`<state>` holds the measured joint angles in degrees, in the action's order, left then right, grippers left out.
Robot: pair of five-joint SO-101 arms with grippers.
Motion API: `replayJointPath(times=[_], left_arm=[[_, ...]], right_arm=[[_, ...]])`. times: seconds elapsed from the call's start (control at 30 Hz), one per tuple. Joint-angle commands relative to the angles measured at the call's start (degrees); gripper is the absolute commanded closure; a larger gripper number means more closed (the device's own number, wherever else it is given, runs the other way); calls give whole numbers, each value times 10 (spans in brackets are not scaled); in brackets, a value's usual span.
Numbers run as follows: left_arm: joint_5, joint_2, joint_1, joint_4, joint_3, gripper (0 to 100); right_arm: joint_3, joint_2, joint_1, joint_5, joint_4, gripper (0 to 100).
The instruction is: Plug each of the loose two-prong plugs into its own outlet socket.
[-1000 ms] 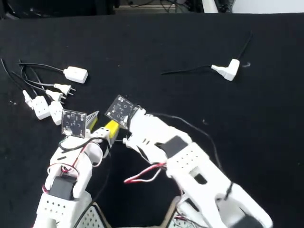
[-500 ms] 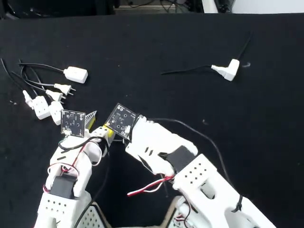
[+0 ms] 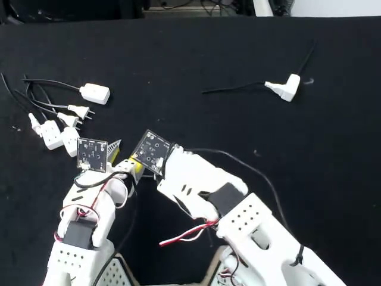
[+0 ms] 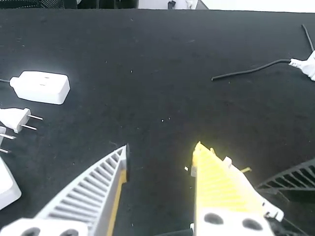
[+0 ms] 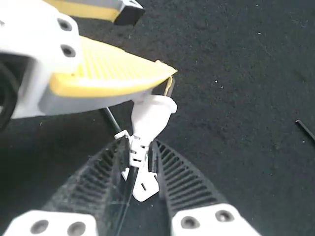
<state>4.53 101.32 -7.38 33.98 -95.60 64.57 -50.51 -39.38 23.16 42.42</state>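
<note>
My right gripper [image 5: 139,143] is shut on a small white two-prong plug [image 5: 146,117]. The plug's prongs touch the underside of the left gripper's yellow finger [image 5: 108,69]. My left gripper [image 4: 161,146] stands open over the black table with nothing between its fingers. In the high view both grippers meet at the front left, the left gripper [image 3: 126,154] beside the right arm's wrist [image 3: 152,150]. A white outlet socket [image 3: 95,93] lies at the far left, with two loose plugs [image 3: 77,111] [image 3: 68,121] just below it. Two white socket blocks [image 3: 50,134] [image 3: 70,141] lie close by.
An angled white plug [image 3: 284,87] with a black cable lies far right. Black cables [image 3: 36,95] fan out at the left edge. The right arm's own cable [image 3: 238,158] loops over the table beside it.
The right arm's wrist shifted slightly toward the front and right a second ago, then held still. The left arm has not moved.
</note>
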Motion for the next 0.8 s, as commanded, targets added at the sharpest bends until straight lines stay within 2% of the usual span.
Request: replayJointPath(times=[0.0, 0.2, 0.43, 0.77], left_arm=[[-27, 4, 3, 1, 3, 778], [-29, 4, 0, 1, -6, 777], [-29, 4, 3, 1, -6, 777], [-29, 4, 4, 1, -6, 777]], right_arm=[[-41, -22, -20, 1, 4, 988], [-58, -22, -20, 2, 9, 988], [-117, -21, -21, -3, 69, 988], [-123, -20, -20, -5, 70, 988]])
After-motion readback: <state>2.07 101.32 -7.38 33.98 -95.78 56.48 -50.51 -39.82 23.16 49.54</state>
